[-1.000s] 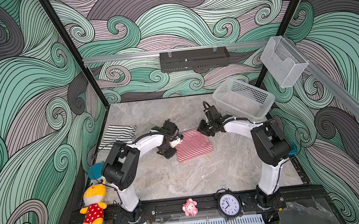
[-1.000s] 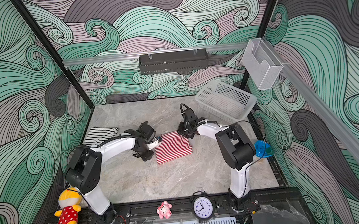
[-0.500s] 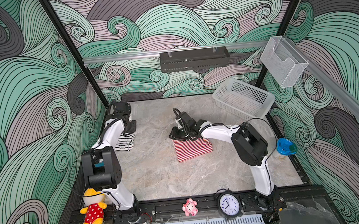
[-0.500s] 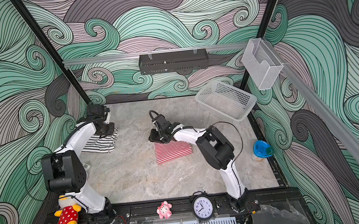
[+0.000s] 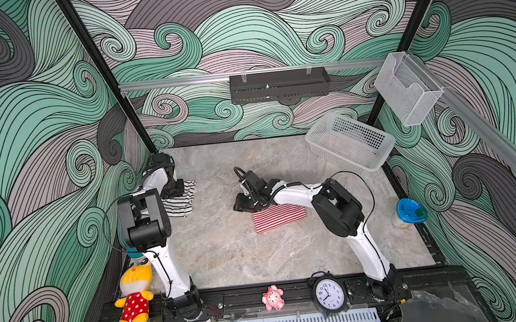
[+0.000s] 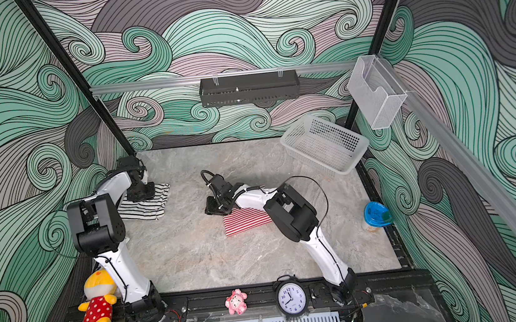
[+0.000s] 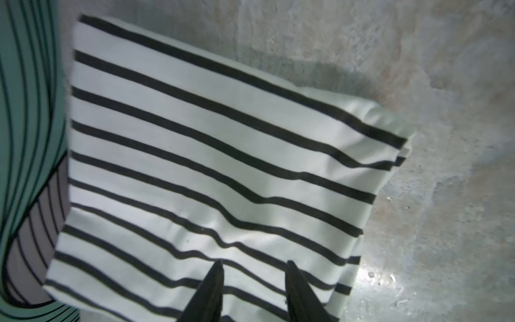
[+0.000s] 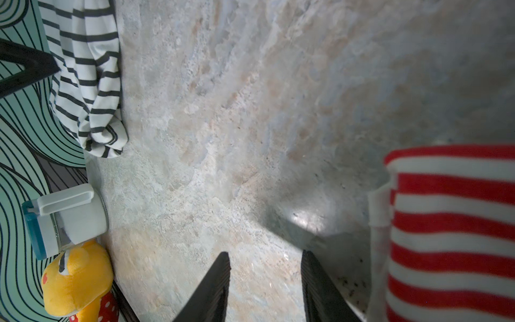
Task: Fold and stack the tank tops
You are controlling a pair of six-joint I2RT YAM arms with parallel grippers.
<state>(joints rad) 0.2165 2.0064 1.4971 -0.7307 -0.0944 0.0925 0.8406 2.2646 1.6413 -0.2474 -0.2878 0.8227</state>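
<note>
Left arm (image 5: 145,219): base at the near-left edge of the table (image 5: 227,253), upper link rising steeply, elbow held high, forearm running back toward the far-left corner, wrist bent downward. The left gripper (image 7: 255,278) points down over the black-and-white tank top (image 5: 184,202). Its two fingers stand apart with flat striped cloth between and beneath them, and nothing is pinched. Whether the tips press on the fabric cannot be determined.

Black-and-white tank top: lies at the far left of the table, against the left wall (image 5: 57,189). It is loosely folded, and its near edge is rumpled.

Right arm (image 5: 337,209): base at the near-right edge, elbow raised over the right half of the table, forearm stretched leftward and low toward the centre. The right gripper (image 8: 264,259) sits just beside the far-left corner of the red-and-white tank top (image 5: 279,220). Its fingers are apart over bare table and grip nothing.

Red-and-white tank top: folded into a neat rectangle at the centre of the table, lying flat — a pale trimmed edge shows at one side in the right wrist view.

The two tops lie well apart — not stacked.
</note>
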